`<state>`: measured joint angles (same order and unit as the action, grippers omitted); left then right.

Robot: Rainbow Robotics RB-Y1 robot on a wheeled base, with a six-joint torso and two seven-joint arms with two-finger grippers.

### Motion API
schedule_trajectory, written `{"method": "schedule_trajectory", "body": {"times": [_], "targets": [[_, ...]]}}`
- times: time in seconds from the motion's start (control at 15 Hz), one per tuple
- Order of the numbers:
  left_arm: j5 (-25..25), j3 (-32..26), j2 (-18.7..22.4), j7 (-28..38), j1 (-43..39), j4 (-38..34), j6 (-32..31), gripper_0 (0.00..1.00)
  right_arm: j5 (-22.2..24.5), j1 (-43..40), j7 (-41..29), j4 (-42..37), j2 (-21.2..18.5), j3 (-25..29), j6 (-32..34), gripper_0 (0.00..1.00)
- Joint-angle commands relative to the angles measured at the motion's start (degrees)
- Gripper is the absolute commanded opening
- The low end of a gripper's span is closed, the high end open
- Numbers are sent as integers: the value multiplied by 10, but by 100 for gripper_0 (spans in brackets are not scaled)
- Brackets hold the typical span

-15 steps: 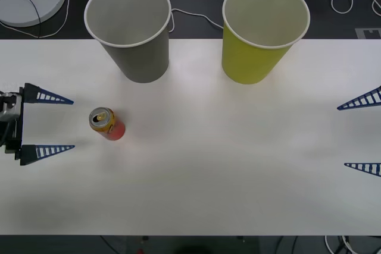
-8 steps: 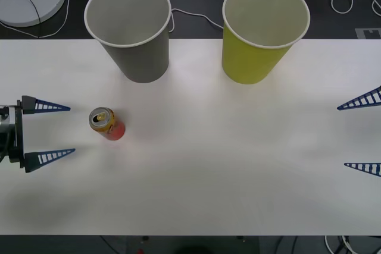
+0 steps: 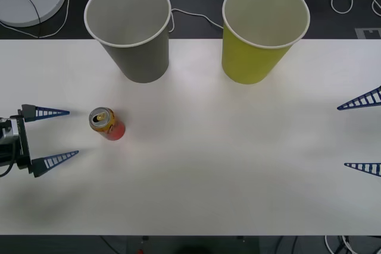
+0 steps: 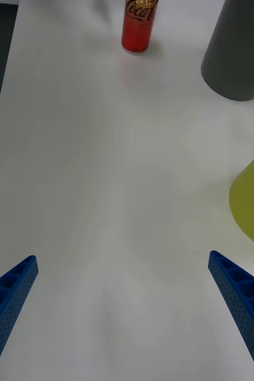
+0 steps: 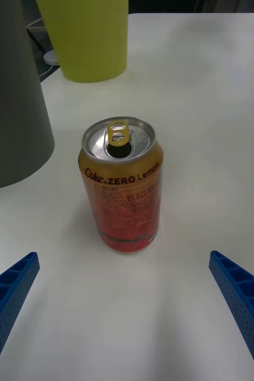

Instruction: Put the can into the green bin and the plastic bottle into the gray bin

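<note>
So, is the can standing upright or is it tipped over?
Upright. The can stands on its red base on the table, silver top and pull tab facing up, in front of the open left gripper.

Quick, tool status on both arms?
Left tool: open, holding nothing, beside the can.
Right tool: open, holding nothing, at the table's right edge.

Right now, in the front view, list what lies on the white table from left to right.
Open blue left gripper → small orange-and-red metal can → large gray paper cup → large yellow-green paper cup → open blue right gripper, at the right edge.
</note>
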<state>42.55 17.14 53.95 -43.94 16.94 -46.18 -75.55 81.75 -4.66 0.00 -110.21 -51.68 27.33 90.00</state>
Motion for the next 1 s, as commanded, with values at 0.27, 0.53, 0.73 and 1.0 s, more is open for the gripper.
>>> {"method": "schedule_trajectory", "body": {"times": [0.27, 0.53, 0.73, 1.0], "targets": [[-15, 0, -38, -20, 3, 34, 0, 100, 0, 0, 0, 0, 0, 0, 0, 100], [-19, 0, -54, -20, 6, 35, 13, 100, 0, 0, 0, 0, 0, 0, 0, 100], [-20, 0, -68, -21, 9, 35, 24, 100, 0, 0, 0, 0, 0, 0, 0, 100], [-21, 0, -90, -20, 15, 34, 41, 100, 0, 0, 0, 0, 0, 0, 0, 100]]}}
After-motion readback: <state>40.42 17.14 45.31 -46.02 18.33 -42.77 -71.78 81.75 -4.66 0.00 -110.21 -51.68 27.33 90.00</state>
